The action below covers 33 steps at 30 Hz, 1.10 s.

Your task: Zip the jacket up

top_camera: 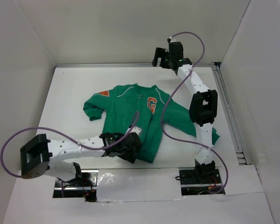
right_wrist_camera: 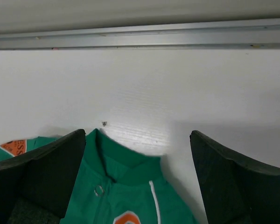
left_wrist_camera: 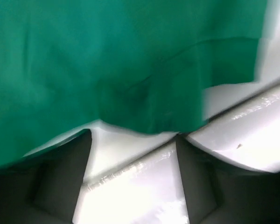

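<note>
The green jacket [top_camera: 130,116] lies flat on the white table, front up, with the orange "G" [top_camera: 152,105] and the orange shoulder patch [top_camera: 104,93] showing. My left gripper [top_camera: 130,148] is low at the bottom hem; in the left wrist view it [left_wrist_camera: 133,136] is open, with the hem [left_wrist_camera: 144,116] at its fingertips and nothing between them. My right gripper [top_camera: 161,58] is raised near the back wall, beyond the collar. It [right_wrist_camera: 137,135] is open and empty above the collar [right_wrist_camera: 130,168]. A small metal pull ring [right_wrist_camera: 99,190] sits just below the collar.
White walls enclose the table on three sides. A metal rail [right_wrist_camera: 140,39] runs along the back edge and another [top_camera: 228,116] along the right. My right arm [top_camera: 203,107] crosses above the jacket's right sleeve. Purple cables [top_camera: 165,126] hang over the jacket.
</note>
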Tool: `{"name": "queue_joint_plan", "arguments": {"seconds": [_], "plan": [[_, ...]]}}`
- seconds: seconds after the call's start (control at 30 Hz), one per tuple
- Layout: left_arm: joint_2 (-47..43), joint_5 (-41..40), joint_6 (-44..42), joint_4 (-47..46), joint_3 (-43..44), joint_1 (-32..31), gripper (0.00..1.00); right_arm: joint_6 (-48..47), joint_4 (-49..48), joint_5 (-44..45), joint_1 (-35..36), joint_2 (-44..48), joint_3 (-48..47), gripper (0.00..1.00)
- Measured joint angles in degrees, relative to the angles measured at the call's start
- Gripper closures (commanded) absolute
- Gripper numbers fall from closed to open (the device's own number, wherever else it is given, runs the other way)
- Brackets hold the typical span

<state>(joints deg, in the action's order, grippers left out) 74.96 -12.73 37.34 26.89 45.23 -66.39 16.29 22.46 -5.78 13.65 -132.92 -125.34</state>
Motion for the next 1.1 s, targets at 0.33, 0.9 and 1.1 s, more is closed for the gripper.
{"name": "queue_joint_plan", "arguments": {"seconds": [0.33,0.9,1.1], "plan": [[4.3,-9.6,32.6,32.1,16.1,-2.8,0.01,5.1,-11.2,1.9,-1.8,36.2,37.0,0.0],[-33.4,22.6,5.2,-2.4,3.4,51.5,0.01,18.9,-13.9,12.3,-6.8,87.9,83.3,0.0],[-14.6,33.1,3.1,-5.0,3.9,65.9,0.01,20.3,-11.0,17.6,-6.8,98.7,85.6,0.0]]}}
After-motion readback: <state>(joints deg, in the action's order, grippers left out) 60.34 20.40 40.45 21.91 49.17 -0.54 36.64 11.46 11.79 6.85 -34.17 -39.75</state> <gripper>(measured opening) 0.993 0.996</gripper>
